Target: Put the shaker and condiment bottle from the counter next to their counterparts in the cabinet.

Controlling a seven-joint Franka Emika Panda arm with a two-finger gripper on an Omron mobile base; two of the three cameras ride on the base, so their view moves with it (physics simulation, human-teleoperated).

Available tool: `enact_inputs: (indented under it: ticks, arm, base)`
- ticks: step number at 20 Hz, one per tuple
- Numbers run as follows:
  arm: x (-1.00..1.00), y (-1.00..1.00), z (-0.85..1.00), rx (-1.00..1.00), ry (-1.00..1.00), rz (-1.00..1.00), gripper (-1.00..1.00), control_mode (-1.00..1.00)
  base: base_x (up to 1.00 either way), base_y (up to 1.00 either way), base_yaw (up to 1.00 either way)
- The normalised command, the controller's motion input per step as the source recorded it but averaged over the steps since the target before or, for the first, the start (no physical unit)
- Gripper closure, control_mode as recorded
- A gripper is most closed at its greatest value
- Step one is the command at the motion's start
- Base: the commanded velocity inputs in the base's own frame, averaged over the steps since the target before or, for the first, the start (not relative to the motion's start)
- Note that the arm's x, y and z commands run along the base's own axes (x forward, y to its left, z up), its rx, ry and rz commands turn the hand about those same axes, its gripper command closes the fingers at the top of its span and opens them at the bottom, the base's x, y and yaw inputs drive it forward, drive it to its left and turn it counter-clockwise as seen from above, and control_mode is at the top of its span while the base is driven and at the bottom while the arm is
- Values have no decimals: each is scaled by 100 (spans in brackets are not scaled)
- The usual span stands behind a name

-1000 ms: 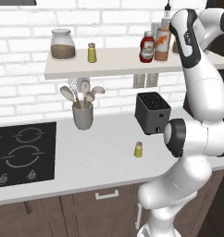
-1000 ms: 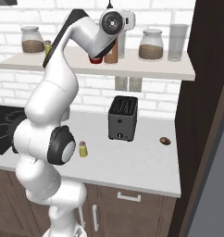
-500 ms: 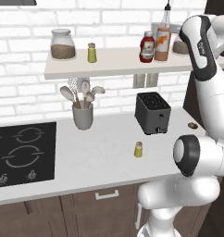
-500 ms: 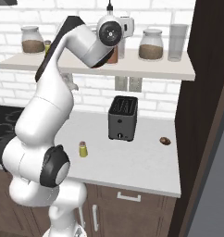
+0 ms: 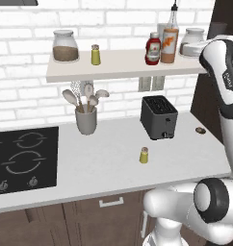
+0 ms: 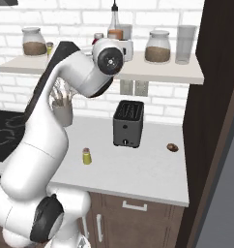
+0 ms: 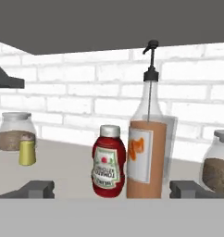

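The tall orange condiment bottle (image 7: 146, 157) with its black spout stands upright on the cabinet shelf (image 5: 123, 67), close beside the red ketchup bottle (image 7: 108, 169). In the left base view they show as the condiment bottle (image 5: 170, 43) and ketchup bottle (image 5: 152, 49). My gripper (image 7: 113, 190) is open, holds nothing, and is drawn back in front of both bottles. The dull olive shaker (image 5: 144, 155) stands on the counter in front of the toaster, also seen as the shaker (image 6: 86, 156). The brighter yellow-green shaker (image 5: 95, 55) stands on the shelf's left part.
A dark toaster (image 5: 158, 116) sits at the back of the counter, a utensil holder (image 5: 85, 120) to its left, a black cooktop (image 5: 22, 158) at far left. Glass jars (image 5: 65, 46) (image 7: 218, 166) stand on the shelf. A dark cupboard (image 6: 215, 121) bounds the right.
My arm has pulled back from the shelf and swung right, leaving the condiment bottle standing beside the ketchup. The shaker on the counter has not moved.
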Motion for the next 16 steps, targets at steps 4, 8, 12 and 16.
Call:
enact_inputs:
  ticks: [4, 8, 12, 16]
  arm:
    - [-94, 9, -44, 2, 0, 6, -100, -100]
    - [-80, 9, -56, 4, 5, 6, -100, -100]
    - [-61, 12, -71, 3, 10, 5, -100, -100]
    - [-56, 12, -76, 2, 12, 6, -100, -100]
  base:
    - [0, 0, 0]
    - [0, 0, 0]
    - [0, 0, 0]
    - [0, 0, 0]
